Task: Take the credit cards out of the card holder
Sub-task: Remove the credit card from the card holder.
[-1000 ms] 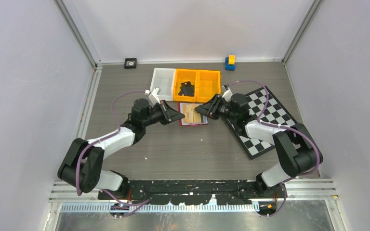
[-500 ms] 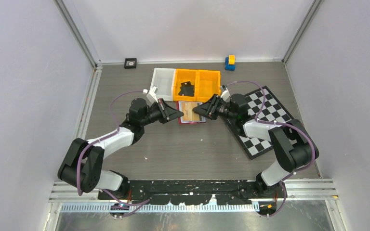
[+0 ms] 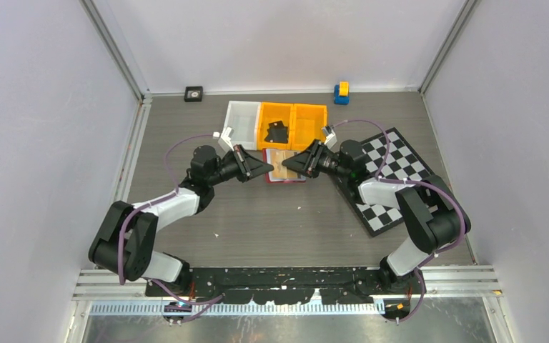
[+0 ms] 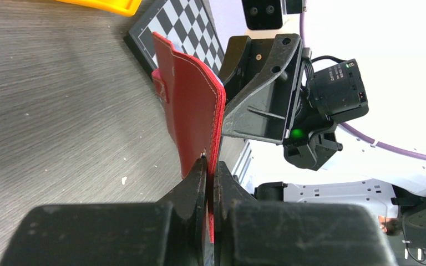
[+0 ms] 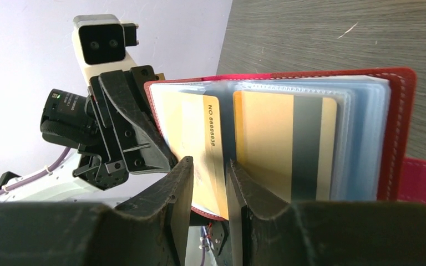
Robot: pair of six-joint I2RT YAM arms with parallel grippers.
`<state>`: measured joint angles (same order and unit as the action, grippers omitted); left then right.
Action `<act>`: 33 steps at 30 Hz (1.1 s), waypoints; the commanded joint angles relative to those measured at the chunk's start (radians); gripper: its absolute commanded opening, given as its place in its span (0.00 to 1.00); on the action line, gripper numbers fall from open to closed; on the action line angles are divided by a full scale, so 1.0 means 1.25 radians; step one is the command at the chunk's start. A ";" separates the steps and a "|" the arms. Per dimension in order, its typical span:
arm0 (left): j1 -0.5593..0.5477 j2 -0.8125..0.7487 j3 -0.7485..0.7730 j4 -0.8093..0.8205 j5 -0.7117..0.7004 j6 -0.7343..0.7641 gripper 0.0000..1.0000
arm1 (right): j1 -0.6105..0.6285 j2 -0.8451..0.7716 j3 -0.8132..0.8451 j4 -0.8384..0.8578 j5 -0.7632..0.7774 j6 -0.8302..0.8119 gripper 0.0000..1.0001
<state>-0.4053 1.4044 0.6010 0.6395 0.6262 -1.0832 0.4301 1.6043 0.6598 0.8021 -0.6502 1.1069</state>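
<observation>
The red card holder (image 3: 286, 174) is open and held up off the table between the two grippers. My left gripper (image 3: 266, 170) is shut on the edge of its red cover (image 4: 191, 111), with the jaws (image 4: 211, 166) pressed tight on the leather. The right wrist view shows pale bluish clear sleeves (image 5: 360, 138) holding two tan credit cards, one on the left (image 5: 191, 127) and one on the right (image 5: 272, 138). My right gripper (image 5: 208, 166) stands with its jaws slightly apart on either side of the left card's lower edge. In the top view it (image 3: 291, 164) sits at the holder's right side.
Two orange bins (image 3: 307, 127) and a white bin (image 3: 241, 118) stand just behind the holder; one orange bin holds a black object (image 3: 277, 131). A chequered board (image 3: 400, 179) lies under the right arm. A blue and yellow block (image 3: 341, 93) and a small black square (image 3: 194, 93) sit by the back wall.
The left gripper and the holder have risen slightly. The right gripper has moved left, closer onto the holder.
</observation>
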 commanded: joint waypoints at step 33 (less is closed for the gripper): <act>0.003 0.023 0.008 0.126 0.043 -0.026 0.12 | 0.005 -0.087 -0.044 0.113 0.019 -0.001 0.01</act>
<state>-0.3973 1.4364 0.6010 0.7250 0.6716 -1.1198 0.4282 1.5352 0.5961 0.9154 -0.6300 1.1275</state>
